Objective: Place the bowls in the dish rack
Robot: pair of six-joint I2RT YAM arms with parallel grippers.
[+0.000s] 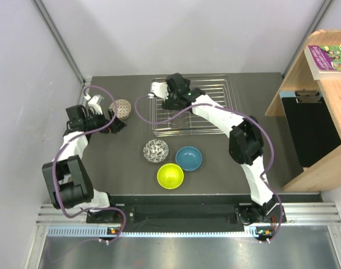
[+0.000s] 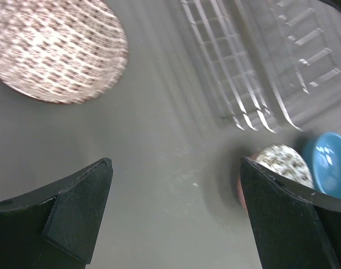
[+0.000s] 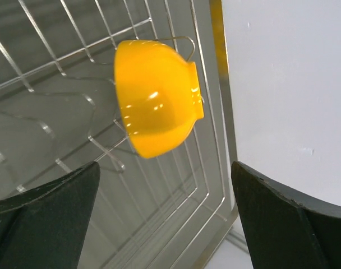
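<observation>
The dish rack (image 1: 210, 112) is a silver wire rack at the back of the table. An orange bowl (image 3: 153, 98) lies tilted on its side among the rack's wires (image 3: 58, 73). My right gripper (image 3: 165, 168) hangs open just above it, apart from it; in the top view that gripper (image 1: 161, 95) covers the bowl. A pale bowl with a brownish pattern (image 1: 121, 108) sits upright left of the rack. My left gripper (image 1: 115, 123) is open beside that bowl (image 2: 53, 47), holding nothing. A mosaic bowl (image 1: 156, 150), a blue bowl (image 1: 188, 158) and a lime green bowl (image 1: 170, 176) stand mid-table.
A wooden shelf unit (image 1: 319, 101) with a book on top stands at the right. Grey walls close the table at the back and left. The left wrist view shows the rack's corner (image 2: 243, 84), the mosaic bowl (image 2: 282, 162) and the blue bowl (image 2: 330, 162).
</observation>
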